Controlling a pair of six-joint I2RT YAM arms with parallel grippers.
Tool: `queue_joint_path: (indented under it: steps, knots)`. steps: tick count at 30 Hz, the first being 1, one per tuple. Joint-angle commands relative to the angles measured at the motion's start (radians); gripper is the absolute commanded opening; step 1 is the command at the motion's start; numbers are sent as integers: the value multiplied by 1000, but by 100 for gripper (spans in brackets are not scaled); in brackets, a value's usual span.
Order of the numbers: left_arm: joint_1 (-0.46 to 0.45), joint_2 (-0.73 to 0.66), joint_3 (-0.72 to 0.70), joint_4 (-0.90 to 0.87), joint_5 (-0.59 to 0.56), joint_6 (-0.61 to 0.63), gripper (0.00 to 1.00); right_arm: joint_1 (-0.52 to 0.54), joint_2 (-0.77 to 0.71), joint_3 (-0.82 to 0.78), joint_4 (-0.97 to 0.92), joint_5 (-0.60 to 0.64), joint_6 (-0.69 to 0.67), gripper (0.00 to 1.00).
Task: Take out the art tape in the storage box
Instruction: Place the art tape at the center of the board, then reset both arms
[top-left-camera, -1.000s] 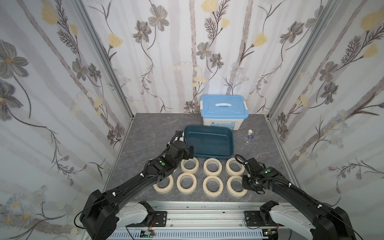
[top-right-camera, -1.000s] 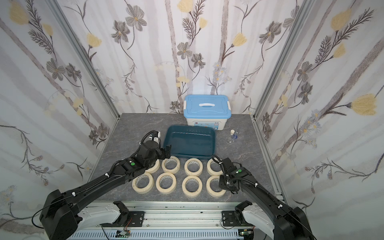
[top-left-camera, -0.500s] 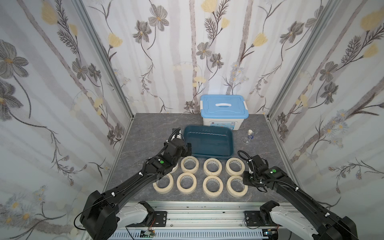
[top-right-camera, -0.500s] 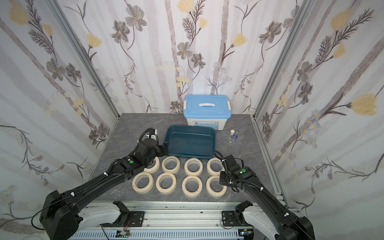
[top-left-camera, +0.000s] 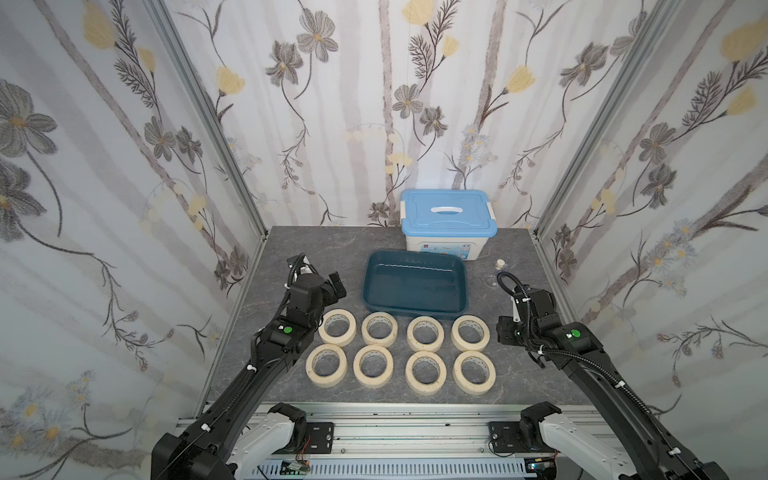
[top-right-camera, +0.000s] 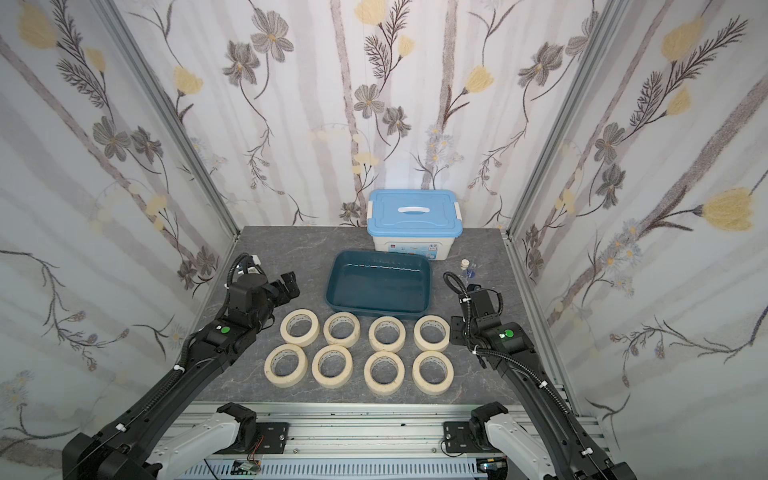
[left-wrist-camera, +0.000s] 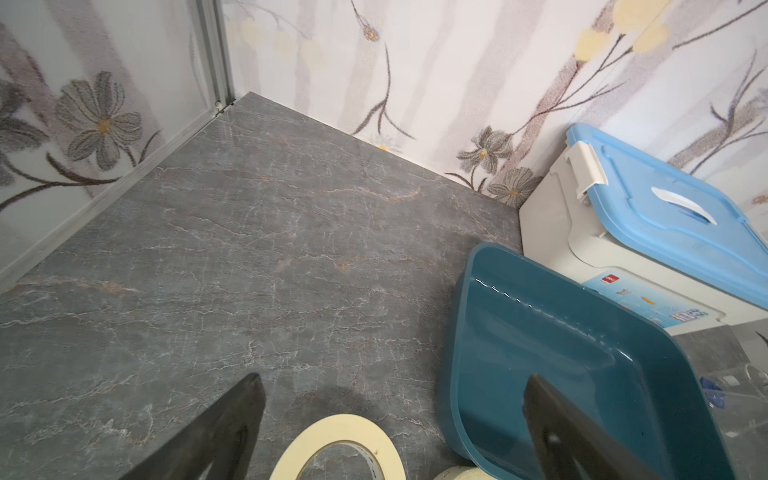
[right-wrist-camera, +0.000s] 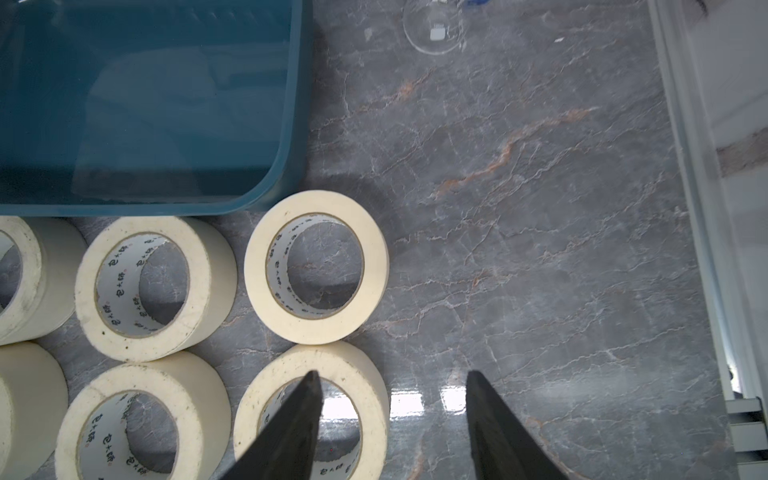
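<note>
8 art tape rolls (top-left-camera: 424, 346) outside storage box (top-left-camera: 415, 313); bin (top-left-camera: 448, 218) lidded; L gripper (top-left-camera: 337, 284), R gripper (right-wrist-camera: 390, 374) apart.

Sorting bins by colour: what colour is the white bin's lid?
The lid is light blue, clearest in a top view.

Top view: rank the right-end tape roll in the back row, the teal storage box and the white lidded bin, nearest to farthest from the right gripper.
From the right gripper:
1. right-end tape roll: just beside it, toward mid-table.
2. storage box: behind that roll, mid-table.
3. white bin: farthest, at the back wall.
</note>
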Motion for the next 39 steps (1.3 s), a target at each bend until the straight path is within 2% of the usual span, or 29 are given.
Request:
queue_joint_path:
  steps: [1, 4, 9, 16, 20, 22, 26, 31, 39]
  knots:
    - [36, -26, -7, 2, -17, -16, 100, -32, 19, 38, 42, 37, -95, 62]
    - [68, -51, -13, -1, -52, -20, 100, -78, 27, 55, 82, 37, -116, 72]
    - [97, -82, -29, 22, -110, -2, 100, -130, -29, 28, 225, 67, -110, 100]
    - [121, -81, -89, 148, -220, 93, 100, -218, -60, -90, 445, 95, -85, 100]
    - [141, -57, -121, 197, -262, 112, 100, -300, -21, -174, 602, 9, -50, 100]
    - [159, -38, -133, 209, -257, 111, 100, -327, -3, -241, 712, -17, -46, 100]
    - [184, 20, -145, 212, -247, 129, 100, -343, 34, -394, 966, 45, -76, 100]
    - [190, 87, -158, 247, -232, 187, 100, -345, 118, -429, 1073, 49, -159, 100]
    - [192, 187, -221, 386, -207, 312, 100, -345, 304, -528, 1434, -35, -173, 100]
